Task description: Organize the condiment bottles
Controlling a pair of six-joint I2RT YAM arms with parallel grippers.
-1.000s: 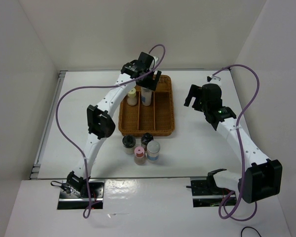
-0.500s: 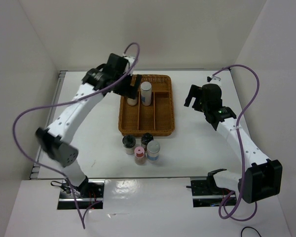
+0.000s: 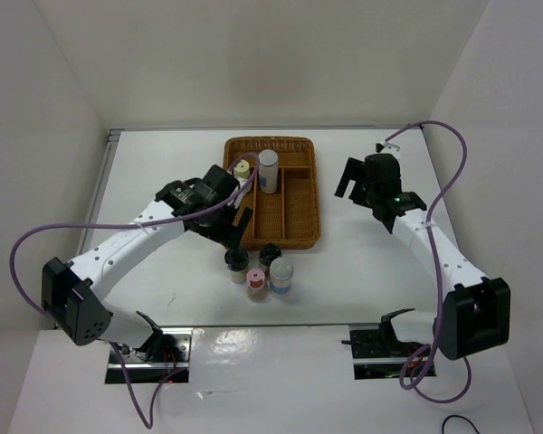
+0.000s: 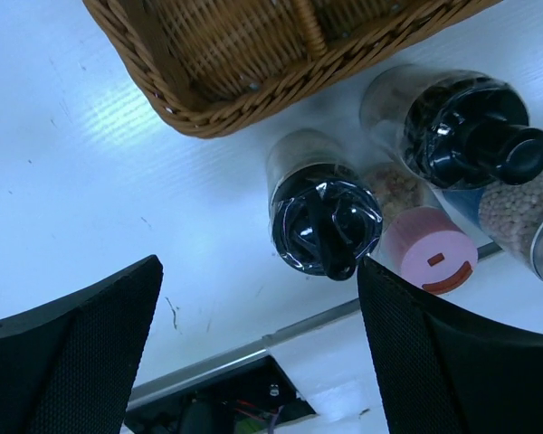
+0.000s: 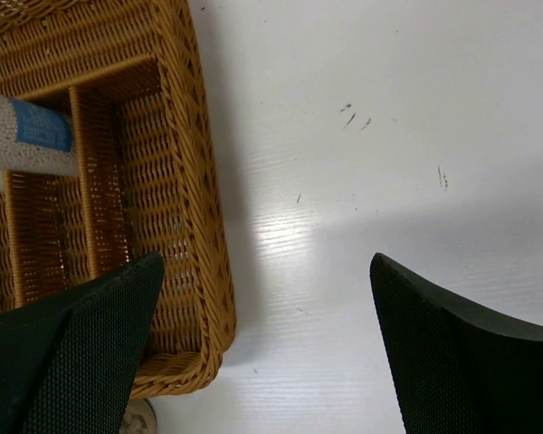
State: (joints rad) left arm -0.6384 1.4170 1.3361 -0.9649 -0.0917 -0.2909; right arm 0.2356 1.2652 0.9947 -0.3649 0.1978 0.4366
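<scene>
Swung back from the far end of the basket (image 3: 300, 194), my left gripper (image 4: 258, 271) hangs wide open and empty over a black-capped bottle (image 4: 324, 221) next to the pink-capped bottle (image 4: 428, 260) just outside its near rim, the cream bottle (image 3: 242, 170) and blue-labelled bottle (image 3: 268, 172) stand inside, and my right gripper (image 5: 267, 262) gapes empty beside it.

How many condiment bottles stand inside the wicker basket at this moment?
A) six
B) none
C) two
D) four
C: only the cream-capped bottle and the white-capped bottle stand inside the wicker basket.
</scene>
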